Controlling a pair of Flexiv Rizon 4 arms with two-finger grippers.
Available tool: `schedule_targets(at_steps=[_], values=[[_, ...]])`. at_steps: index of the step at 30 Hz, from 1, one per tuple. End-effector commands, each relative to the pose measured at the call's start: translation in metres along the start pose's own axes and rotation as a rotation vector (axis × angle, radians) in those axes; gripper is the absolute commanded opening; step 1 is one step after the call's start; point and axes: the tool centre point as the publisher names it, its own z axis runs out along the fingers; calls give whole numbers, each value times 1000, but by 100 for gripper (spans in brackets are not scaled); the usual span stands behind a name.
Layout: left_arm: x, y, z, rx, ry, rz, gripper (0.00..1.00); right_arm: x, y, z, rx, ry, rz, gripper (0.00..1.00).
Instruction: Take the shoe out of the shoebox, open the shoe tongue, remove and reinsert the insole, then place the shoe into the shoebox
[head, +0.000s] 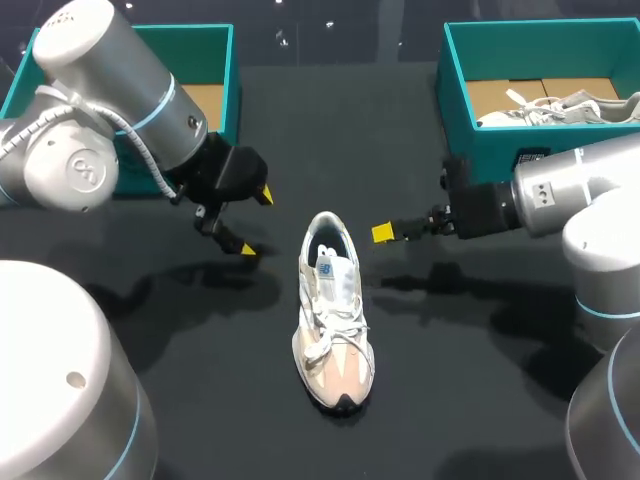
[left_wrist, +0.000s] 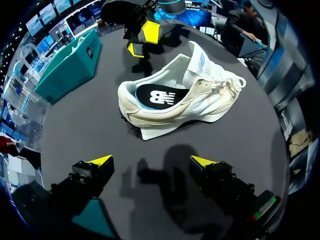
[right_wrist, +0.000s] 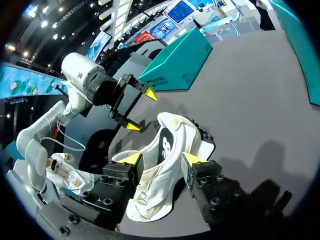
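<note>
A white and beige shoe (head: 332, 312) stands on its sole in the middle of the black table, toe toward the near edge. Its black insole (left_wrist: 159, 96) lies inside, with the tongue (left_wrist: 197, 60) raised. My left gripper (head: 256, 222) hovers open to the left of the heel; in the left wrist view the shoe (left_wrist: 180, 95) lies ahead of the left gripper (left_wrist: 151, 161), apart from it. My right gripper (head: 382, 232) is open to the right of the heel, not touching. In the right wrist view the shoe (right_wrist: 165, 165) shows ahead, beyond the right gripper (right_wrist: 162, 159).
A teal shoebox (head: 215, 60) stands at the back left. A second teal shoebox (head: 460, 90) at the back right holds another white shoe (head: 560, 108). Bare black table (head: 480, 400) surrounds the middle shoe.
</note>
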Motion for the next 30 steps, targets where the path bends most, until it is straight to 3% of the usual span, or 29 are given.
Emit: schedule_targets(at_steps=[1, 13, 23, 26, 28, 30], values=[[-2, 10, -18, 21, 38, 22, 100, 7, -1, -28, 24, -66, 24, 48], [-8, 36, -56, 57, 173, 141, 100, 9, 18, -68, 170, -239, 132, 46], [-19, 56, -95, 23, 209, 226, 100, 25, 39, -77, 319, -450, 229, 42], [-22, 64, -108, 11, 218, 252, 100, 35, 47, -74, 355, -492, 248, 25], [-24, 70, -117, 19, 225, 268, 100, 39, 51, -72, 388, -529, 270, 1], [-26, 76, -125, 21, 234, 289, 100, 44, 56, -68, 427, -576, 297, 0]])
